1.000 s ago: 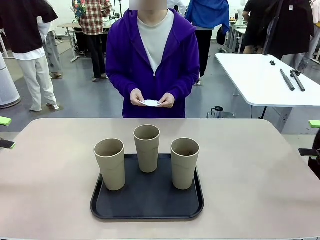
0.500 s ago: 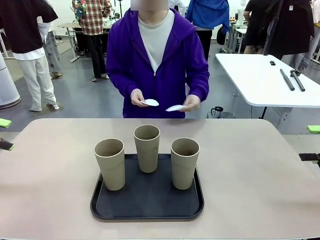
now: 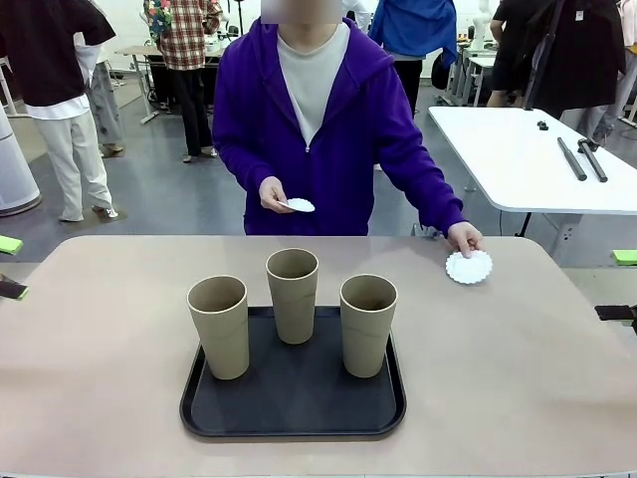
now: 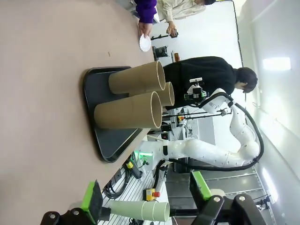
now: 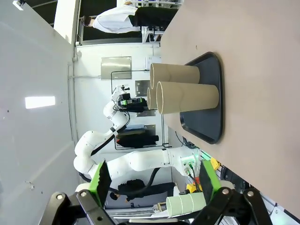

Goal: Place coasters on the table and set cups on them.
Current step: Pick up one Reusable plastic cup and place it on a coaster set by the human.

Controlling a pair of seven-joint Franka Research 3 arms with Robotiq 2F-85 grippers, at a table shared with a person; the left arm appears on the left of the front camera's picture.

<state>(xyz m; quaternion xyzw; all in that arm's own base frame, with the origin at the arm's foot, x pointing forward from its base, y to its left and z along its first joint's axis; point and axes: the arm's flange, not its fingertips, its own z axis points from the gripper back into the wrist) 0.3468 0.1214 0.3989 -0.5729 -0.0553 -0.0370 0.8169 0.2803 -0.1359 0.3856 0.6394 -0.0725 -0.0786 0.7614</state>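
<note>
One coaster (image 3: pixel 469 266) lies on the table (image 3: pixel 100 398) right of centre, at the person's hand (image 3: pixel 465 238); the cups (image 3: pixel 366 334) stand upright on the tray (image 3: pixel 294 398), lower centre. The right gripper (image 5: pixel 154 180), nearer it, and the left gripper (image 4: pixel 145 194) both gape wide, empty

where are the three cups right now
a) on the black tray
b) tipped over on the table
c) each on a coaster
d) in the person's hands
A: all three cups stand upright on the tray, while the one coaster on the table lies off to the side with no cup on it.
</note>
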